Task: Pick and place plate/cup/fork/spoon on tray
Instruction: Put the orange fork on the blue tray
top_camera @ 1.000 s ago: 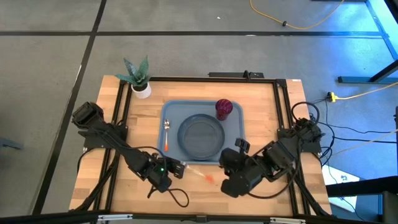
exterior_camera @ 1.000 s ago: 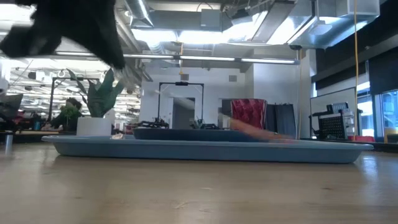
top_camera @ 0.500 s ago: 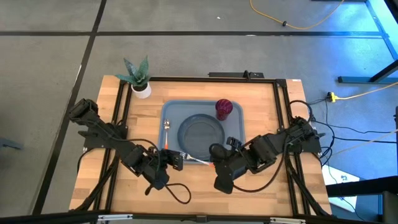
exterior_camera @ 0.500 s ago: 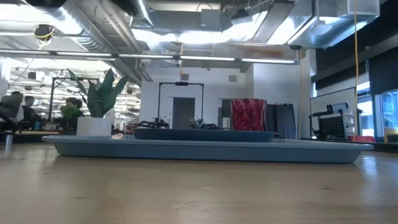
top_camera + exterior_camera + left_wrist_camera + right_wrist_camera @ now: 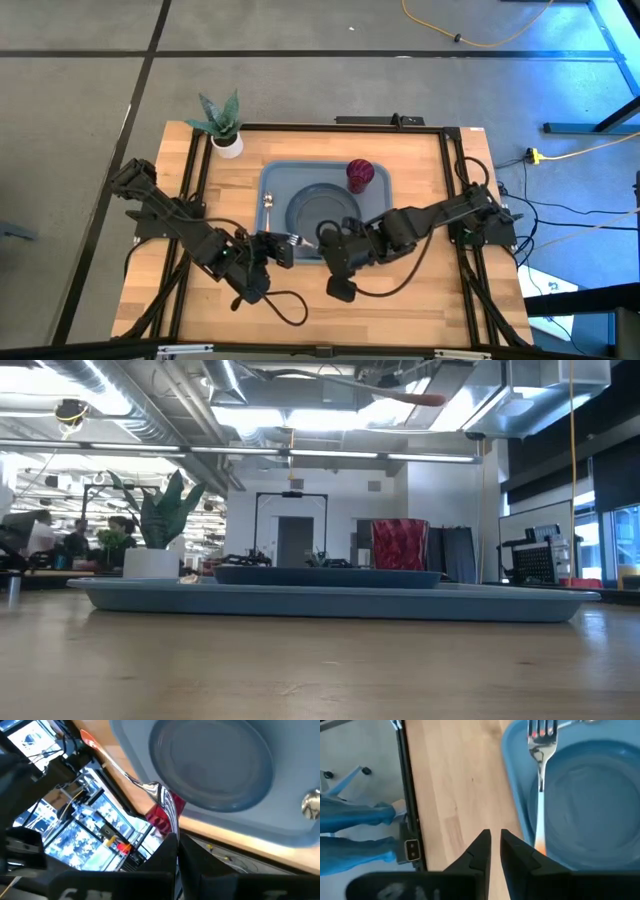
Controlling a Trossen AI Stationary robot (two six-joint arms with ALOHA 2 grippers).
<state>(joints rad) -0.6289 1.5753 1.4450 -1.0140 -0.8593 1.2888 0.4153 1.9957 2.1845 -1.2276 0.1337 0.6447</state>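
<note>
Fork (image 5: 298,241) hangs in the high view over the near edge of the tray (image 5: 275,180), its tines pinched in the left gripper (image 5: 283,243). The right gripper (image 5: 325,243) sits just beside its handle, probably to steady or take it. The plate (image 5: 322,215), cup (image 5: 360,174) and spoon (image 5: 268,215) already lie on the tray.

Low view: the fork (image 5: 400,395) shows high above the tray (image 5: 330,603), clear of the surface.

Left wrist view: the left gripper (image 5: 177,840) is pressed together on the tines (image 5: 165,802), with the orange handle pointing away.

Right wrist view: the fork (image 5: 540,795) runs alongside the right gripper (image 5: 495,842), not inside it. That gripper is slightly open.
</note>
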